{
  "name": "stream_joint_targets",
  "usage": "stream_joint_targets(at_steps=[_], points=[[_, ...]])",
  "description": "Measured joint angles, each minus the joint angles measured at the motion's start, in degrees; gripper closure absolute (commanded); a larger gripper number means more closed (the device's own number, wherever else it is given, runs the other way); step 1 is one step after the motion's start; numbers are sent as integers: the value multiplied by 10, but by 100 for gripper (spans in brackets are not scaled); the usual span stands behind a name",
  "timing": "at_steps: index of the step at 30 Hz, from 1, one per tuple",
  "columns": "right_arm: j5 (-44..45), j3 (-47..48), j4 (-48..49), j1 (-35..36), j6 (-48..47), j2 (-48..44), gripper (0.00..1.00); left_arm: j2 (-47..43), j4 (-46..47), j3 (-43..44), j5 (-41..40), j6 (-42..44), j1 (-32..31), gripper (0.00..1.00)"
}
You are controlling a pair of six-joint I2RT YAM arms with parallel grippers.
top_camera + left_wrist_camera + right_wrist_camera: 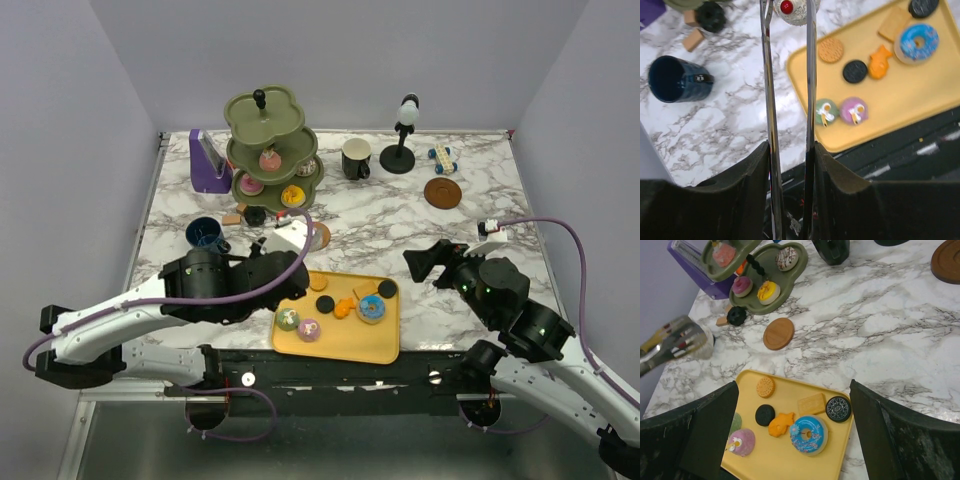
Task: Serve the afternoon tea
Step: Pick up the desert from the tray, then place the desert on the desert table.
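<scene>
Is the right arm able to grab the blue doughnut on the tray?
Probably yes. The right fingers are open, the blue doughnut lies uncovered at the tray's right end, and nothing stands between.

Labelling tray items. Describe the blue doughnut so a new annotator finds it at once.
Find the yellow tray in the middle of the table's near edge. In its far right part lies the blue doughnut, next to an orange biscuit. It alone is ring-shaped with blue icing.

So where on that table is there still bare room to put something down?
The widest bare marble lies between the black mug, the right-hand coaster and the yellow tray. It is crowded around the foot of the green stand, down to the blue mug.
</scene>
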Motion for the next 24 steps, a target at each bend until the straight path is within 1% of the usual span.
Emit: stream_joint_targets(at_steps=[4, 9, 12, 17, 24], points=[[0, 0, 0, 0, 0, -1, 0, -14, 34, 16, -22, 50, 73, 62], [0, 0, 0, 0, 0, -1, 0, -2, 107, 22, -12, 129, 173, 62], [0, 0, 0, 0, 0, -2, 0, 39, 154, 42, 6, 169, 219, 63], [0, 0, 0, 0, 0, -3, 0, 122, 208, 88, 32, 213, 268, 63], [0, 0, 0, 0, 0, -4, 0, 228, 235, 165, 58, 251, 322, 63]])
